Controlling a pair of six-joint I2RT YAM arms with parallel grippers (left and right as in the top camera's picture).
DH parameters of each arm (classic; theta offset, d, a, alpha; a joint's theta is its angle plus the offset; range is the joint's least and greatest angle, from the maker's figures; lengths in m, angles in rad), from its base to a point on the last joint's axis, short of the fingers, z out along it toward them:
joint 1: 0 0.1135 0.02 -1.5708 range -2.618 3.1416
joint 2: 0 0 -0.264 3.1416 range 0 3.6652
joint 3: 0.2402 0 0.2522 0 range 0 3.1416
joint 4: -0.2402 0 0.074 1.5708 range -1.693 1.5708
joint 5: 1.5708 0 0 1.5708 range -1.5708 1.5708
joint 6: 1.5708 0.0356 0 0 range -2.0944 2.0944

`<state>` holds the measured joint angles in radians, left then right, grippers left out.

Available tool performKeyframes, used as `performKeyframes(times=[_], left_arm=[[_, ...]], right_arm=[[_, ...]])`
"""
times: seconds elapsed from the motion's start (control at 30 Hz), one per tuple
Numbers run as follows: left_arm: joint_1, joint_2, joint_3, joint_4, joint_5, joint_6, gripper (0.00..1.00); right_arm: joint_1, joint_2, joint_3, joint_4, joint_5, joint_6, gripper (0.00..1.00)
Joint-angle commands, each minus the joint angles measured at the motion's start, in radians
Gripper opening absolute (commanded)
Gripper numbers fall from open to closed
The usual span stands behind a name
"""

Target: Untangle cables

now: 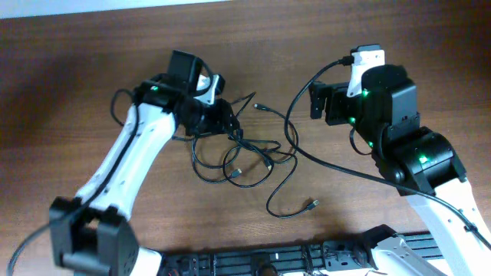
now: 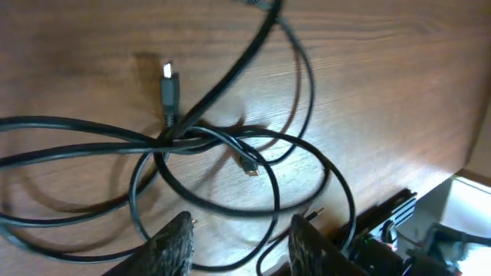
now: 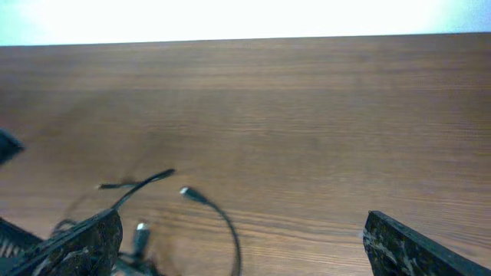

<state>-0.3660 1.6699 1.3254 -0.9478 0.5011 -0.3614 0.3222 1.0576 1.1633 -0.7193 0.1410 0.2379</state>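
Left wrist: cables (image 2: 175, 140) cross just ahead of the released left gripper (image 2: 242, 224); right wrist alone shows the right gripper (image 3: 244, 224) spread wide.

Two arms (image 1: 130, 161), a left gripper (image 2: 242, 230), a right gripper (image 3: 244, 226), one table (image 1: 77, 61), one cable tangle (image 1: 245, 157).

No readable text, labels, brands or numbers anywhere.

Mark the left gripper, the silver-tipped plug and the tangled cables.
left gripper (image 2: 241, 224): left wrist view, midway between its fingertips.
silver-tipped plug (image 2: 169, 93): left wrist view, its black body.
cables (image 2: 175, 138): left wrist view, where the strands cross.
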Motion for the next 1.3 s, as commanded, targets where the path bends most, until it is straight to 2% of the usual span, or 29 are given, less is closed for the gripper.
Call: performKeyframes(times=[0.0,0.1,0.13,0.17,0.23,0.4,0.47,0.63,0.77,0.93,1.13,1.27], left_arm=[[-0.014,0.047,-0.008,0.004,0.025,-0.049,0.41],[-0.019,0.052,-0.008,0.004,0.022,-0.05,0.41],[-0.021,0.052,-0.008,0.004,0.021,-0.049,0.43],[-0.026,0.052,-0.008,0.006,0.021,-0.02,0.49],[-0.039,0.052,-0.008,0.019,0.008,0.126,0.54],[-0.093,0.052,-0.008,0.037,-0.166,0.404,0.54],[-0.126,0.052,-0.008,0.053,-0.179,0.532,0.54],[-0.192,0.053,-0.008,0.083,-0.203,0.748,0.54],[-0.214,0.053,-0.009,0.079,-0.203,0.823,0.52],[-0.214,0.053,-0.008,0.078,-0.206,0.841,0.52],[-0.214,0.02,-0.008,0.065,-0.011,0.96,0.54],[-0.214,-0.042,-0.006,0.057,-0.008,0.983,0.55]], right_arm=[[-0.002,-0.001,0.014,0.0,0.073,0.01,0.99],[-0.002,-0.001,0.014,-0.001,0.074,0.01,0.99],[-0.002,-0.001,0.014,-0.001,0.073,0.01,0.99],[-0.002,-0.001,0.014,-0.004,0.073,0.01,0.99],[-0.002,-0.001,0.014,-0.014,0.073,0.01,0.99],[-0.002,-0.002,0.014,-0.022,0.073,0.01,0.99],[-0.002,-0.002,0.014,-0.022,0.073,0.01,0.99],[-0.002,-0.002,0.014,-0.025,0.073,0.01,0.99],[-0.002,-0.002,0.014,-0.026,0.073,0.01,0.99],[-0.003,-0.002,0.014,-0.02,0.074,0.009,0.99],[-0.003,-0.001,0.014,-0.014,0.081,0.005,0.99],[-0.002,-0.001,0.014,-0.027,0.08,0.006,0.99]])
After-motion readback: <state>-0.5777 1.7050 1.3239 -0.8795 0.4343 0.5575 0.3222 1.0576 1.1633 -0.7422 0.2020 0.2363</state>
